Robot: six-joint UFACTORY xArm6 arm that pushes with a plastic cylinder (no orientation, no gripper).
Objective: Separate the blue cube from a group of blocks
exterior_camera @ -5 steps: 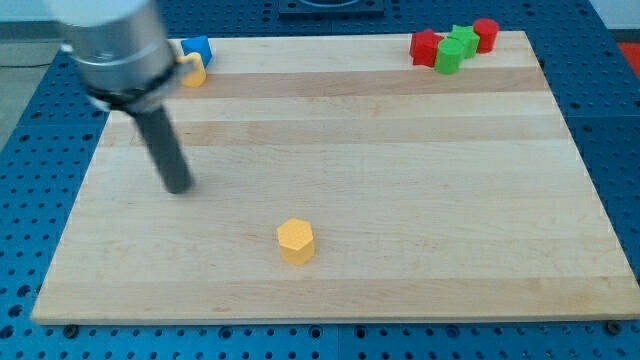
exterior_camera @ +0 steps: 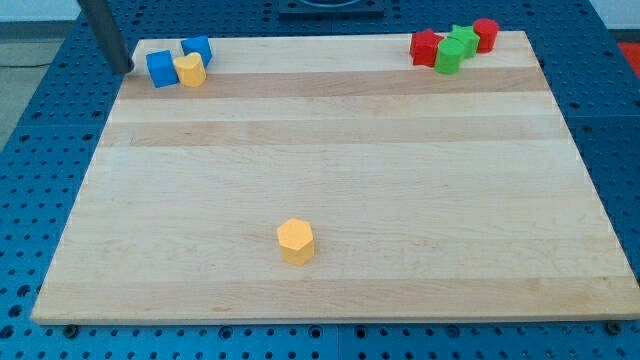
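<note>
A blue cube (exterior_camera: 160, 68) sits at the view's top left of the wooden board (exterior_camera: 330, 200), touching a yellow block (exterior_camera: 189, 70) on its right. A second blue block (exterior_camera: 197, 48) sits just behind the yellow one. My tip (exterior_camera: 124, 70) is at the far top left, just off the board's left edge and a short way left of the blue cube, not touching it.
A yellow hexagonal block (exterior_camera: 296, 241) lies alone at the lower middle. At the top right sits a cluster: a red block (exterior_camera: 426, 46), two green blocks (exterior_camera: 449, 56) (exterior_camera: 463, 40) and a red cylinder (exterior_camera: 486, 34).
The rod has moved from the board's left middle up to the top left corner, uncovering the blue cube. The blocks have not visibly moved.
</note>
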